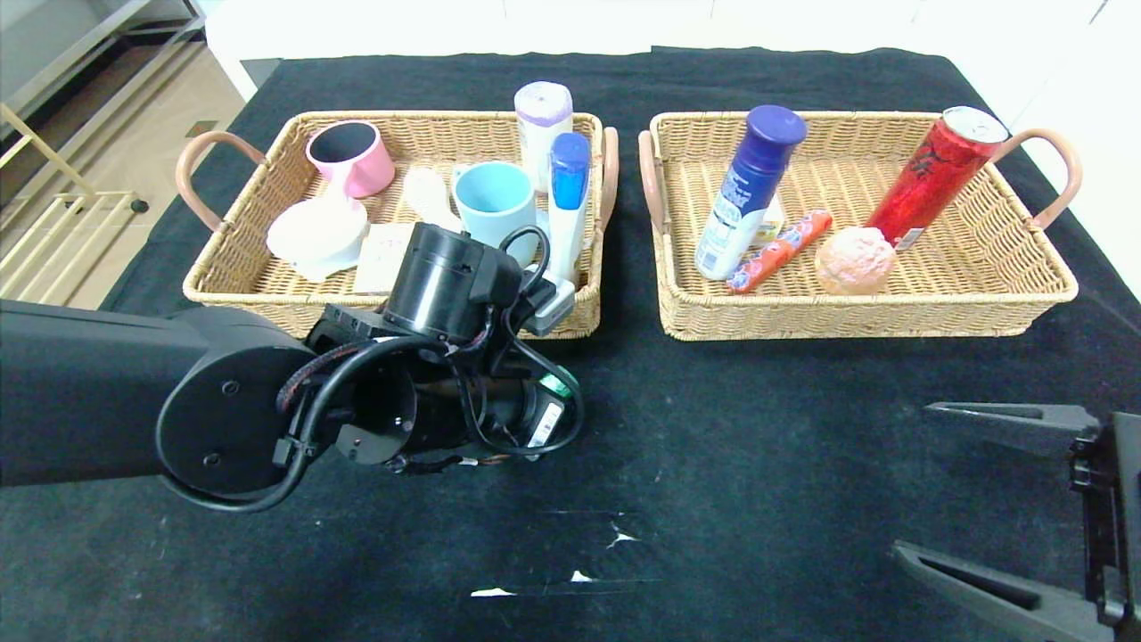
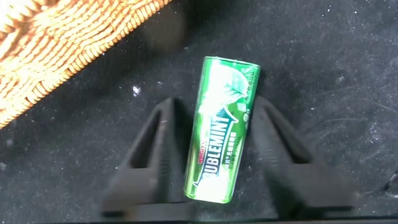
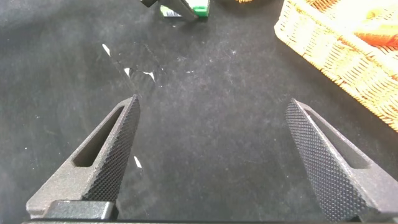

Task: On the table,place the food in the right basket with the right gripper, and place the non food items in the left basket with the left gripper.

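2 wicker baskets, left basket and right basket, sit on the black table. Left gripper hangs open astride the green mint tin lying before the left basket. Right gripper hovers open, empty.

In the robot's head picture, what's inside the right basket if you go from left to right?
Blue-capped white spray bottle → orange-red wrapped sausage stick → round pinkish bun → tall red can.

Two wicker baskets, two mugs, one green mint pack.
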`<control>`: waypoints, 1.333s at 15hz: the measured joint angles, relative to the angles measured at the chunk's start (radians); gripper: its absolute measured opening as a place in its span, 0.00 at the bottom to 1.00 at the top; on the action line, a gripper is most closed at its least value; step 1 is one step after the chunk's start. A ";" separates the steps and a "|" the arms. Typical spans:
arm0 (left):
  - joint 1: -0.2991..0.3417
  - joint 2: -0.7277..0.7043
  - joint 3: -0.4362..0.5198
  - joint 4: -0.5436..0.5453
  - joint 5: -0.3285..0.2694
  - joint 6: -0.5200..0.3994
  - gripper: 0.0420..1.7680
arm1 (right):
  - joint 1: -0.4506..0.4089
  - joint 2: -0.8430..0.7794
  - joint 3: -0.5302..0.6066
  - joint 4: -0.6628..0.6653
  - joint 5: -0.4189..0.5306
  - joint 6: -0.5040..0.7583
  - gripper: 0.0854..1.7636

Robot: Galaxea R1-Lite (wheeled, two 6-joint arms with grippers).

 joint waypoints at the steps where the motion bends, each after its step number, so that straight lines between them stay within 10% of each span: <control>1: 0.000 0.001 0.002 -0.001 0.000 0.000 0.40 | 0.000 0.000 0.000 0.000 0.000 0.000 0.97; 2: 0.000 0.001 0.004 -0.003 0.001 0.000 0.29 | 0.000 0.000 0.000 0.000 -0.001 0.001 0.97; 20: -0.003 -0.011 0.005 0.010 -0.001 -0.001 0.29 | 0.003 -0.002 0.004 0.001 -0.001 -0.005 0.97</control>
